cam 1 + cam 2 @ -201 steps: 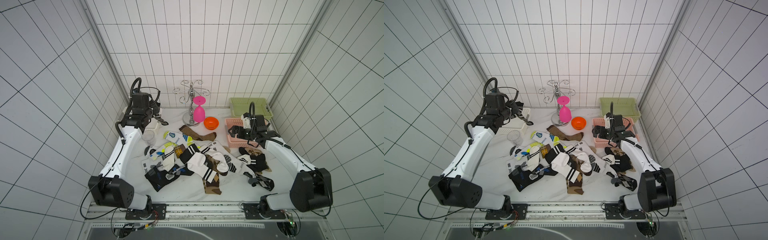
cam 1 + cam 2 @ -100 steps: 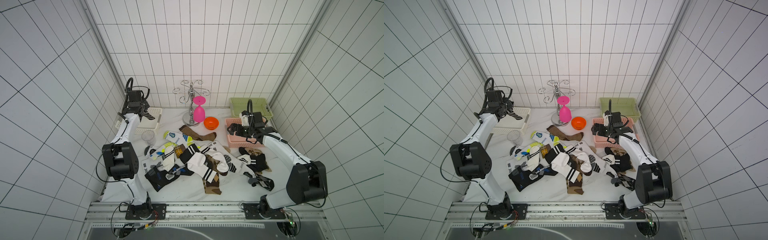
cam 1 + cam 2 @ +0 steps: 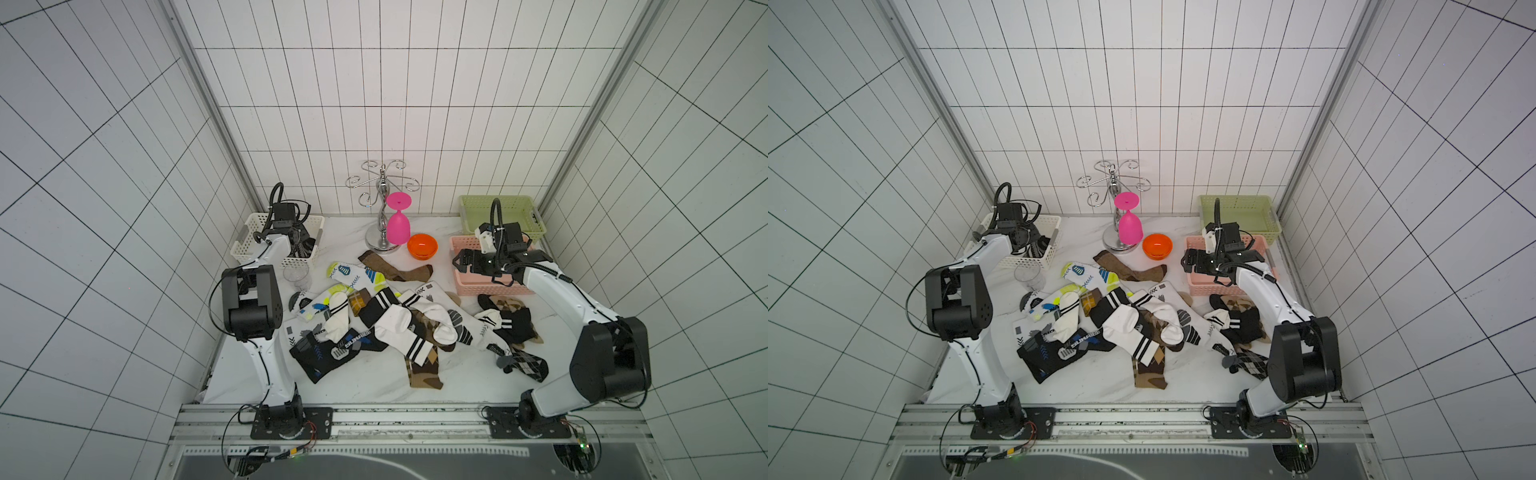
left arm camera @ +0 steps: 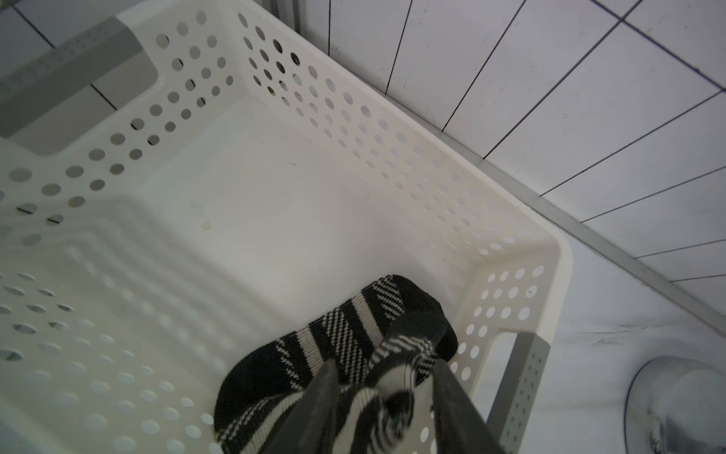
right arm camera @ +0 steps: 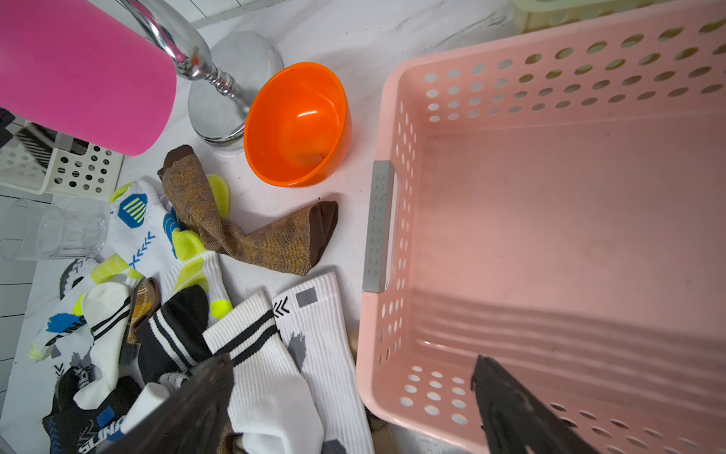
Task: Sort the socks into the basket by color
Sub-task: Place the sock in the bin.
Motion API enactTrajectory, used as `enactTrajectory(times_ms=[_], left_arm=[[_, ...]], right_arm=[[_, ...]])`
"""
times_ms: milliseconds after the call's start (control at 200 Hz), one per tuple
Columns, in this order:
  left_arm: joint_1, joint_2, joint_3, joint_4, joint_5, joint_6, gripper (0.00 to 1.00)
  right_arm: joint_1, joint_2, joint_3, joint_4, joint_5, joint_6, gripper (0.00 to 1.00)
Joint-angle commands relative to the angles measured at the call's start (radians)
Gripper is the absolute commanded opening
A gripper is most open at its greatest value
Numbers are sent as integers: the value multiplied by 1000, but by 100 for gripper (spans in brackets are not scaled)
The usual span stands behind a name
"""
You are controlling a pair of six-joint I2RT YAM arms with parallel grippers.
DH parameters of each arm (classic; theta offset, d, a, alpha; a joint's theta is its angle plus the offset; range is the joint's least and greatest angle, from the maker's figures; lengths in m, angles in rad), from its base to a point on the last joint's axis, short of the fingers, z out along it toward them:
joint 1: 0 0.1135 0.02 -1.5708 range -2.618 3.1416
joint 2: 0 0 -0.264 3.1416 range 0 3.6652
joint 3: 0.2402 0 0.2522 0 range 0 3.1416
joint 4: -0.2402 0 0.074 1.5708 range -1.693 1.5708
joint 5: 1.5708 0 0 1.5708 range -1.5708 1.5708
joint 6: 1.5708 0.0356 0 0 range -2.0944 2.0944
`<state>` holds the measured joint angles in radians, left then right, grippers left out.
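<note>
Socks (image 3: pixel 399 328) lie heaped mid-counter (image 3: pixel 374 386). A white basket (image 3: pixel 246 237) stands at ten o'clock and a pink basket (image 3: pixel 490 286) at two. The right pincer (image 5: pixel 349 363) hangs spread and empty over the pink rim. The left pincer (image 4: pixel 385 377) is parted astride a striped sock (image 4: pixel 314 346) lying in the white basket.

We see the socks (image 3: pixel 399 328) heaped in the middle of the table (image 3: pixel 374 386). One sock (image 4: pixel 314 346) lies in the left basket (image 3: pixel 245 243), at the back left. A glass (image 3: pixel 297 276) stands just before it. Behind the heap stands the rack (image 3: pixel 381 243) with a cup (image 3: pixel 398 226) hanging on it, and a bowl (image 3: pixel 422 246) just right of it. At the right, the near right basket (image 3: pixel 478 286) sits before the far right basket (image 3: pixel 478 208).
</note>
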<state>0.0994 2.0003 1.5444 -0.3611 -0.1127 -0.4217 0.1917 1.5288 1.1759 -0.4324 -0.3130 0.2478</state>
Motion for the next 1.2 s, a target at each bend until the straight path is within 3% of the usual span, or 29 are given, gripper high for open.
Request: enactTrajectory(times_ms=[0, 145, 385, 480, 690, 800, 894, 1194], left_arm=[[-14, -56, -13, 39, 16, 6, 55], [-31, -122, -21, 40, 37, 15, 64], [-98, -281, -99, 44, 86, 26, 65], [-143, -354, -159, 38, 89, 27, 65], [-241, -523, -334, 15, 87, 0, 65], [-296, -604, -433, 12, 106, -28, 65], [-359, -663, -508, 9, 95, -52, 65], [-474, -760, -644, 31, 122, -117, 65]], right_arm=[[11, 8, 118, -31, -20, -22, 97], [16, 7, 122, -31, -26, -28, 97], [42, -13, 118, -60, -40, -45, 93], [70, -20, 112, -81, -58, -70, 83], [193, -28, 77, -123, -65, -117, 72], [264, -28, 33, -131, -34, -117, 68], [313, -15, -11, -153, 6, -109, 58], [368, -35, -200, -125, 179, -24, 58]])
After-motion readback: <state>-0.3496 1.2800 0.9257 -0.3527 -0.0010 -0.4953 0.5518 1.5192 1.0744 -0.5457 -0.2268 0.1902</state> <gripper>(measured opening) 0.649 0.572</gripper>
